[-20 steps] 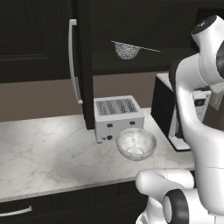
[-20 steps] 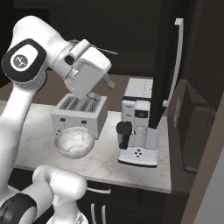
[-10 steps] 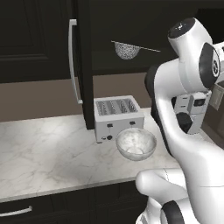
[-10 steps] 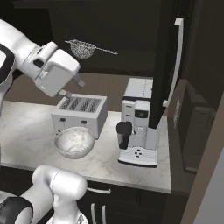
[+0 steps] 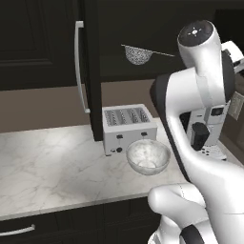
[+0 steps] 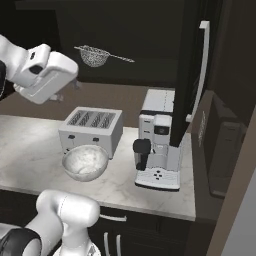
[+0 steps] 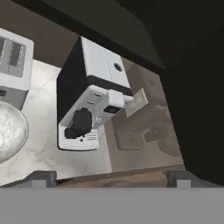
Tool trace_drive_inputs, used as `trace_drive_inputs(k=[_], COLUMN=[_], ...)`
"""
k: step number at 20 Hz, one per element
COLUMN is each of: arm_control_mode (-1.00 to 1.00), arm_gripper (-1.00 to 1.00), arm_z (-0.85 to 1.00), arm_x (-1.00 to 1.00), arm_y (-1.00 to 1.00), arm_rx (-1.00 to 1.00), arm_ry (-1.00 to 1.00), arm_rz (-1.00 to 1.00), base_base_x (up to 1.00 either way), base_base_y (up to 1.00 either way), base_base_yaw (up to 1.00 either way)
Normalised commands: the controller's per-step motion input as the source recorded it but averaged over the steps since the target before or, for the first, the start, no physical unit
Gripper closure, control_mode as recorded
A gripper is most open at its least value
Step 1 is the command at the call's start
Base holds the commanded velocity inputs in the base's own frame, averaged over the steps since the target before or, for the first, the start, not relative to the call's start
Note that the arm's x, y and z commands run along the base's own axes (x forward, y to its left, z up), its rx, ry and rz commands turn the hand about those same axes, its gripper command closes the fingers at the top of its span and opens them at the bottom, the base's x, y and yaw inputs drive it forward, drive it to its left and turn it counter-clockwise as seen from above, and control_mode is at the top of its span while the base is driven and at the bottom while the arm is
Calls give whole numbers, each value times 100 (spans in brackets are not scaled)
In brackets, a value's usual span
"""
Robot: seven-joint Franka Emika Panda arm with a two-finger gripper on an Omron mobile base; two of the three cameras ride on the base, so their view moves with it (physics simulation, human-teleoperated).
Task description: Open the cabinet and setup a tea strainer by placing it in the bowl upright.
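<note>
Tea strainer (image 6: 93,56) retrieval starts from your gripper (image 7: 109,177), jaws spread wide and holding nothing, aimed down at the coffee machine (image 7: 89,103) beside the bowl (image 6: 85,162); the strainer sits up in the open cabinet (image 5: 90,71), so swing carefully or you may clip the door or knock it off.

Frosted glass bowl (image 5: 147,155) on polished marble counter (image 5: 52,167).
</note>
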Motion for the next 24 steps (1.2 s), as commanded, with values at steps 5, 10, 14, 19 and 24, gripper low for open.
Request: trace_drive_inputs(k=[5, 10, 14, 19, 24], arm_control_mode=[-100, -100, -100, -100, -100], arm_gripper=[-100, -100, -100, -100, -100], arm_z=[0, 6, 11, 0, 1], arm_x=[43, 37, 29, 37, 33], arm_y=[27, 11, 22, 26, 41], arm_rx=[0, 0, -6, -9, -5], arm_ry=[-7, -3, 0, 1, -5], arm_rz=[48, 40, 32, 8, 0], base_base_x=[0, 0, 0, 0, 0], base_base_y=[0, 0, 0, 0, 0], base_base_yaw=[0, 0, 0, 0, 0])
